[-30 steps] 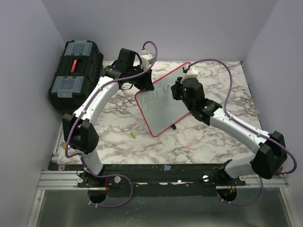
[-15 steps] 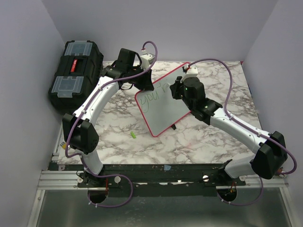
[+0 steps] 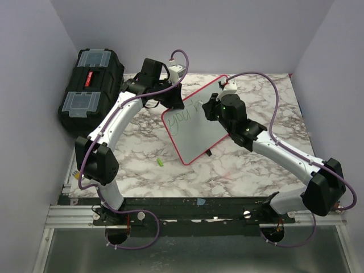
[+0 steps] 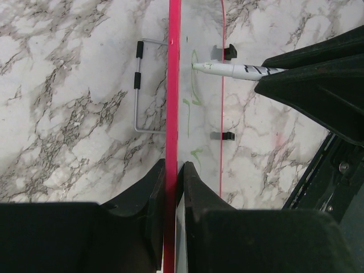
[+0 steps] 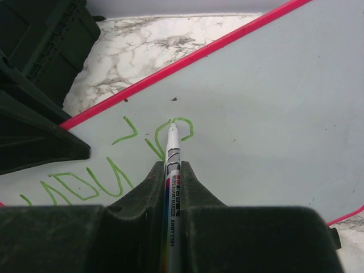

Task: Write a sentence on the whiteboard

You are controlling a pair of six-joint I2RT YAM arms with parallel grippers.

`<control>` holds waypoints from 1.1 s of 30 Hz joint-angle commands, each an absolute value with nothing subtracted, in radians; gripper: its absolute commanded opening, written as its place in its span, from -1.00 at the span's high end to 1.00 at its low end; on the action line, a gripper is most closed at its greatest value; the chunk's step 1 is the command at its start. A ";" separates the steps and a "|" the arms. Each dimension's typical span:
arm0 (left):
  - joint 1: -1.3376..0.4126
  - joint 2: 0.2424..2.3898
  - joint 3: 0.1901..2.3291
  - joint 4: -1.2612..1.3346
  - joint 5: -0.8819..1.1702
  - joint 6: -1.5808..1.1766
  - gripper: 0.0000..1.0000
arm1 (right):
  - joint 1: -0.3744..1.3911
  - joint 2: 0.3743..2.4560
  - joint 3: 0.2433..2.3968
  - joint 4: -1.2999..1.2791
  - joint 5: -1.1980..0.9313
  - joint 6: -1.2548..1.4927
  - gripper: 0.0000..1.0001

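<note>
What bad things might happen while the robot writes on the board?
The left pincer holds the whiteboard only by its thin red edge, so pushing with the marker might make it slip or tip. The right pincer sits close to the green letters and might smear them.

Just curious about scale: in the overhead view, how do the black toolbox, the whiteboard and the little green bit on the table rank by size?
Largest: black toolbox and whiteboard, which look about alike, so I won't rank them.
Smallest by far: green bit.
</note>
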State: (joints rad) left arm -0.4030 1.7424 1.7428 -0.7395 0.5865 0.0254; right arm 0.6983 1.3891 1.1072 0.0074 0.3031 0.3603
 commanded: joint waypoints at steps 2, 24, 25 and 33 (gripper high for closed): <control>-0.414 1.731 1.773 -0.716 0.595 0.063 1.00 | 0.699 1.394 1.064 0.002 0.233 0.390 0.99; -0.417 1.728 1.778 -0.719 0.594 0.060 1.00 | 0.699 1.402 1.032 -0.076 0.320 0.398 0.99; -0.417 1.728 1.780 -0.720 0.594 0.061 1.00 | 0.700 1.403 1.034 -0.079 0.324 0.398 0.99; -0.419 1.728 1.787 -0.726 0.592 0.064 1.00 | 0.699 1.417 1.034 -0.091 0.354 0.398 0.99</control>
State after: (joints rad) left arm -0.4011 1.7428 1.7428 -0.7429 0.5823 0.0254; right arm 0.6983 1.3727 1.0554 -0.0315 0.3256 0.3923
